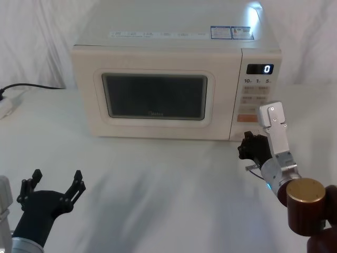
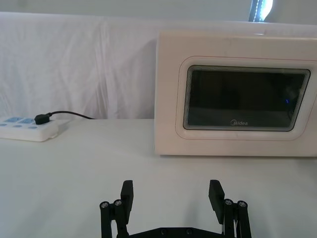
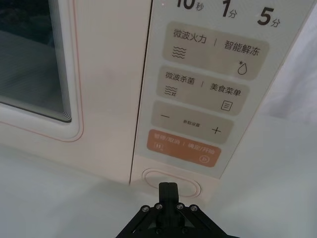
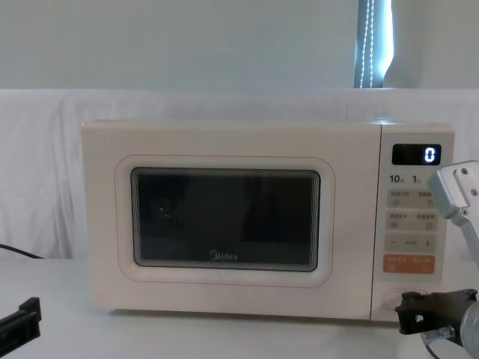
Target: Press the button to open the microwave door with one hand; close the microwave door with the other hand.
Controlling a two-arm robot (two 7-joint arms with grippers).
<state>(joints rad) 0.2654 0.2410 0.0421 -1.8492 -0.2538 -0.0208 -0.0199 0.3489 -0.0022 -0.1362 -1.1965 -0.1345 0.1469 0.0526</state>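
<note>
The right gripper [image 3: 168,187], fingers together, points its tip at the button [image 3: 171,181] — right at its face, contact unclear. Beside it, the microwave door [image 1: 156,98] sits flush. The left gripper [image 2: 171,195] hovers spread over the desk [image 1: 158,184].

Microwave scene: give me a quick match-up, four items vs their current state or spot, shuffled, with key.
Items:
1. microwave door
2. right pincer
3. left pincer
4. display

States:
A. open, low over the table, away from the microwave
B. shows 0
C. shut
D. shut, tip at the button

Pairs: 1-C, 2-D, 3-A, 4-B
</note>
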